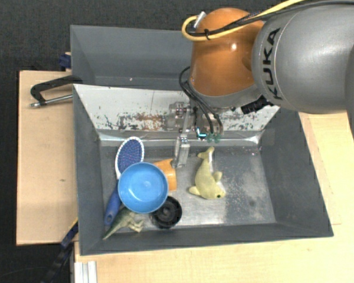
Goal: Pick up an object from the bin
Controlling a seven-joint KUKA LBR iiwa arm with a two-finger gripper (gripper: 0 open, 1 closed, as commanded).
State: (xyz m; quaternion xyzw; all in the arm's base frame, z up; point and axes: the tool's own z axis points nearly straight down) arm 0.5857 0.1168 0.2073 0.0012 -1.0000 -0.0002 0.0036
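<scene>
Hanging in the grey bin [295,175], w/ blue bowl [143,187] at left-centre, pale yellow dolphin [207,181] mid-floor and orange thing [169,174] btwn them (partly hidden by the bowl), my tool [182,158] is just over that orange thing's right edge; grip state I can't tell.

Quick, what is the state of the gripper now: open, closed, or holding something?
Gripper: cannot be told; it is near the small orange plastic cup and the pale yellow dolphin toy.

Robotics lab; KUKA arm [312,52] above a grey metal bin [292,175].
</scene>
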